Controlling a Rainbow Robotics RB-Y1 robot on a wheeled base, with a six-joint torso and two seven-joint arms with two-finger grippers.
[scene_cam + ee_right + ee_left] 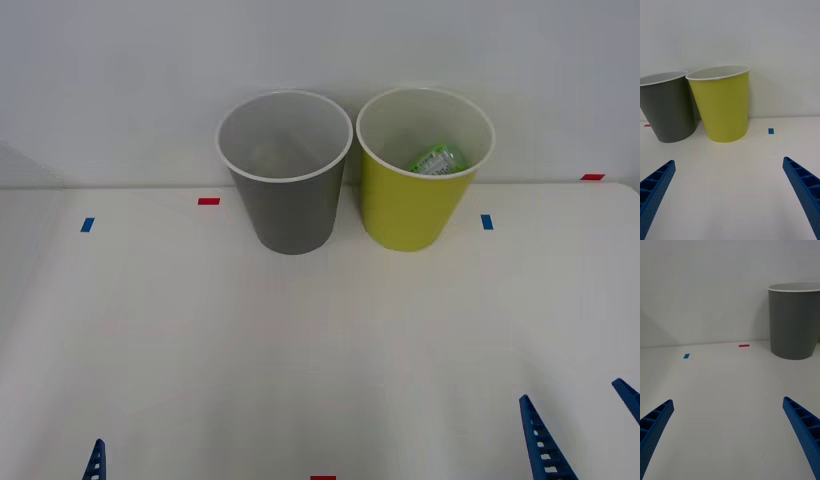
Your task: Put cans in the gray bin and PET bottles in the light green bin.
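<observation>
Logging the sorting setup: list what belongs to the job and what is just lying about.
Job:
- gray bin, nothing seen inside
- light green bin
- PET bottle lying inside the light green bin
- left gripper and right gripper, both open, high over the near table

Lying about:
- red and blue tape marks on the table

Plain white wall [120, 70], white table [200, 340], small tape marks [208, 201]

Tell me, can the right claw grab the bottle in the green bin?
Probably not easily. The bottle lies deep inside the green bin, below its tall rim. The right claw is open and raised at the table's near edge, so it would have to rise over the rim and reach down in.
</observation>
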